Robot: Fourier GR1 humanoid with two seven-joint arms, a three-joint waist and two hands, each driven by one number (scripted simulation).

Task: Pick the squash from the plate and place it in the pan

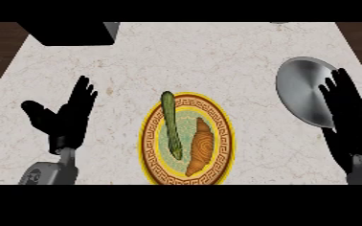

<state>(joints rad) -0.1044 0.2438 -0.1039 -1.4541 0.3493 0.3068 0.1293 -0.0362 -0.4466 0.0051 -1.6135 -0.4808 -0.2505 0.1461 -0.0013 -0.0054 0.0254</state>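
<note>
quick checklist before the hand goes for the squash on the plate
1. Squash on the plate, uncovered: ok.
2. Croissant lies beside the squash; whether they touch: cannot tell.
3. Pan holds nothing in its visible part: ok.
4. Right hand open, but it overlaps the pan's right edge in the head view: not ok for a free drop zone.
5. Left hand open, left of the plate, apart from it: ok.
</note>
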